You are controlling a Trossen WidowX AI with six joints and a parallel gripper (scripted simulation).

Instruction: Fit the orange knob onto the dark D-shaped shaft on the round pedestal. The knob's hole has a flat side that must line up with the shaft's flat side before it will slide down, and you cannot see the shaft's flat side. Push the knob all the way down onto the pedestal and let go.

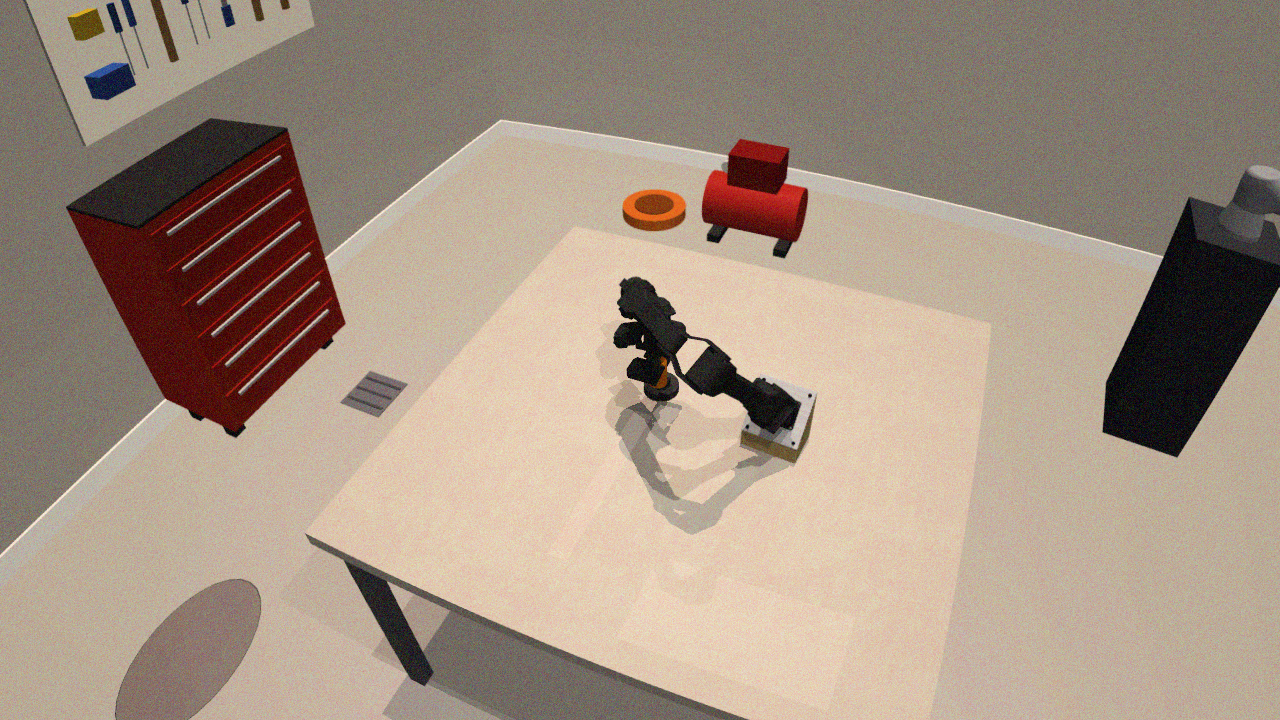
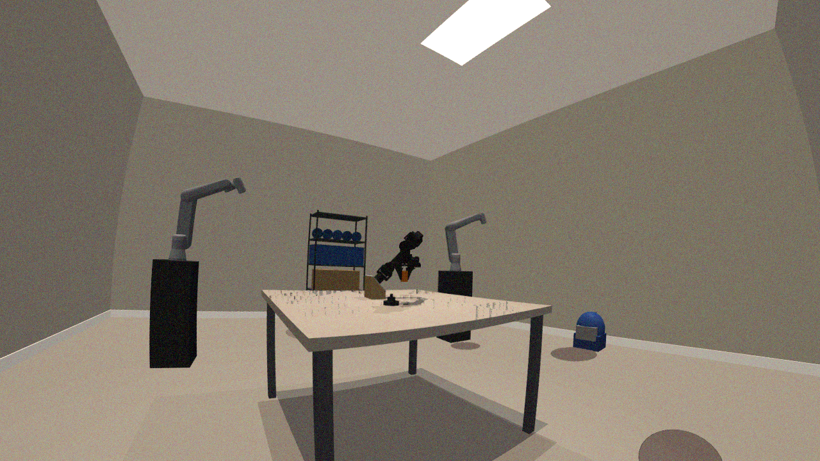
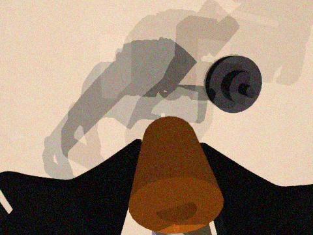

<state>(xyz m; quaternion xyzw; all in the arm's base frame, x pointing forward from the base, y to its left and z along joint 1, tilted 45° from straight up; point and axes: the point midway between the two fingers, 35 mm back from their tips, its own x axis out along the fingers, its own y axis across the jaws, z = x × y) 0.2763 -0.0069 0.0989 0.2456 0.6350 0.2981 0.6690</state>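
Observation:
The orange knob is held in the air above the table. My gripper is shut on it, one finger on each side. A dark D-shaped opening shows on the knob's near end face in the wrist view. The round dark pedestal stands on the table, with its short shaft pointing up. In the wrist view the pedestal is ahead and to the right of the knob, apart from it. The shaft's flat side cannot be made out.
The arm's base block stands on the table, beyond the pedestal in the exterior view. The arm's shadows lie across the table top. A red drawer cabinet and a red compressor stand on the floor away from the table.

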